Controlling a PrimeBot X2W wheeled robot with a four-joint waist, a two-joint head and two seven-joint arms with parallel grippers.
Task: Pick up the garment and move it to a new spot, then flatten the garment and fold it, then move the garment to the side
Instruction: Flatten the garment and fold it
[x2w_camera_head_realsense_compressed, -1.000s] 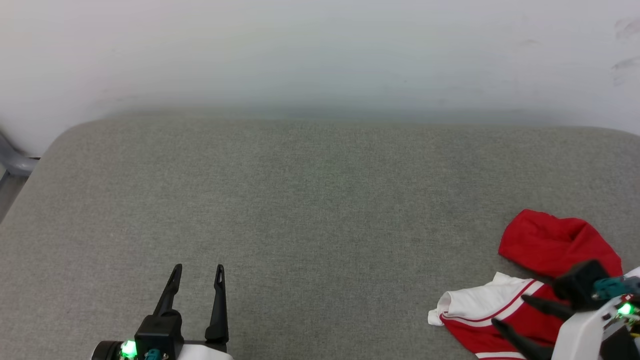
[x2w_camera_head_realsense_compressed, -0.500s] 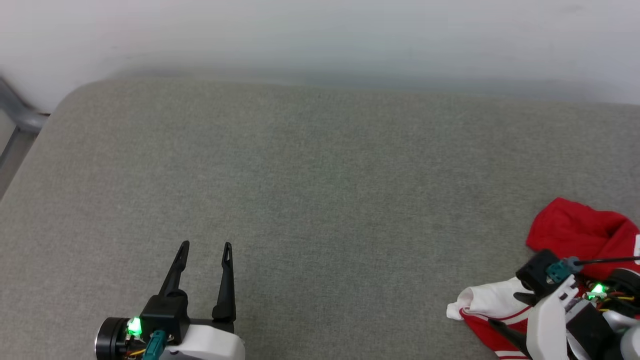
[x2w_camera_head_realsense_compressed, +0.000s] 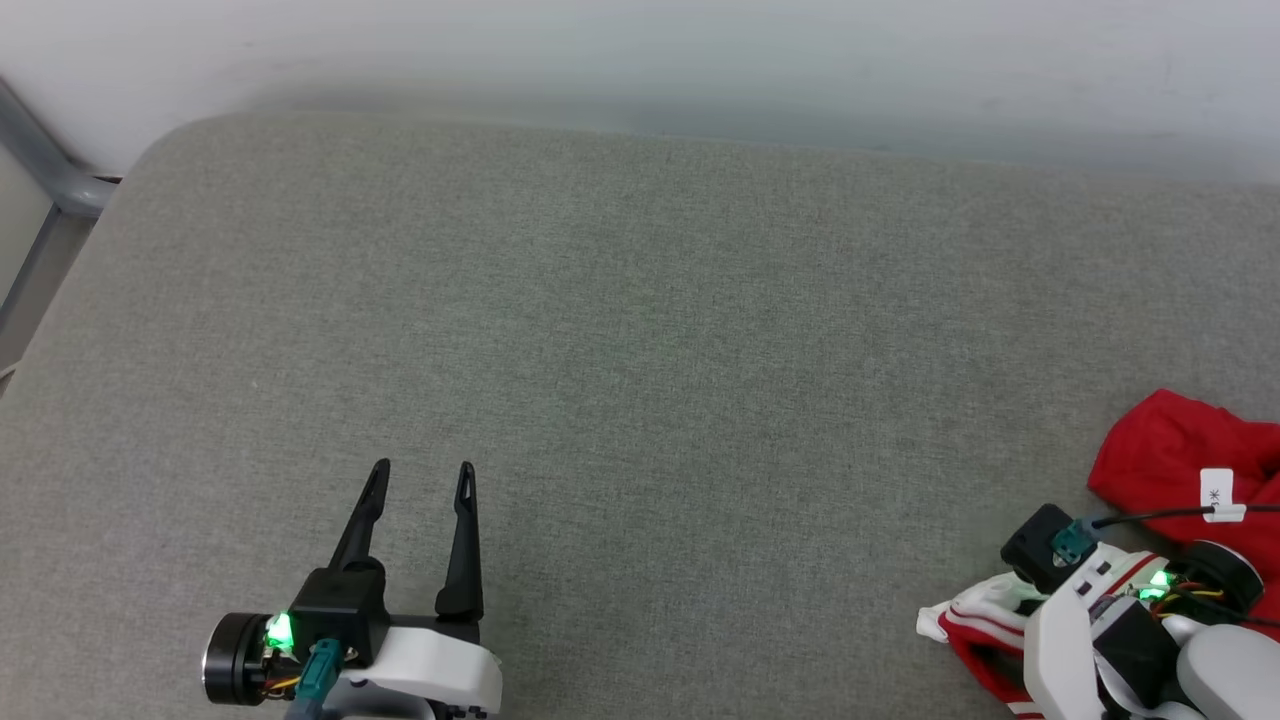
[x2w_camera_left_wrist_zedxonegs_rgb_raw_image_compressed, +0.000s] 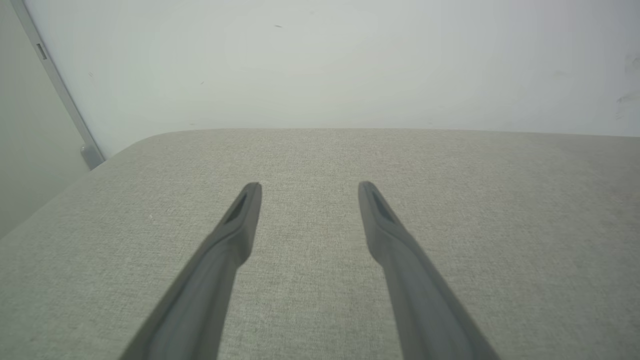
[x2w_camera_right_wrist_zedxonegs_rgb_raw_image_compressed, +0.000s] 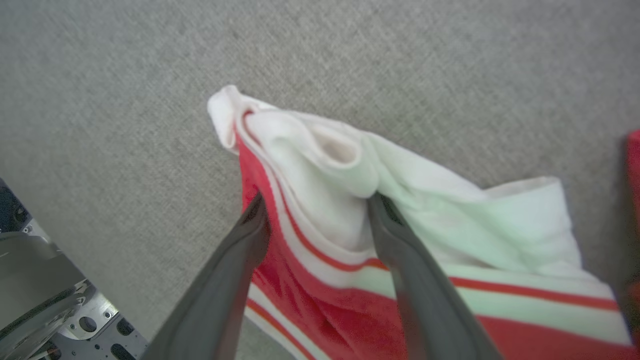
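The garment (x2w_camera_head_realsense_compressed: 1165, 450), red with a white sleeve and red-and-white striped trim, lies crumpled at the right near edge of the grey cushion (x2w_camera_head_realsense_compressed: 640, 330). My right arm's wrist (x2w_camera_head_realsense_compressed: 1100, 625) hangs over the sleeve end. In the right wrist view my right gripper (x2w_camera_right_wrist_zedxonegs_rgb_raw_image_compressed: 316, 202) is open, its fingers set down on either side of a raised fold of the garment (x2w_camera_right_wrist_zedxonegs_rgb_raw_image_compressed: 350, 200), where white sleeve meets striped trim. My left gripper (x2w_camera_head_realsense_compressed: 423, 468) stands open and empty at the lower left, above bare cushion, and its left wrist view shows the left gripper (x2w_camera_left_wrist_zedxonegs_rgb_raw_image_compressed: 310, 186) with nothing between the fingers.
A pale wall (x2w_camera_head_realsense_compressed: 640, 50) runs along the cushion's far edge. A grey metal bar (x2w_camera_head_realsense_compressed: 45, 165) slants past the far left corner. Part of my metal base (x2w_camera_right_wrist_zedxonegs_rgb_raw_image_compressed: 45, 310) shows at the lower left of the right wrist view.
The head camera has tilted and turned, shifting the whole picture. My right gripper has come down over the white sleeve, fingers now around a fold. The left gripper stays open.
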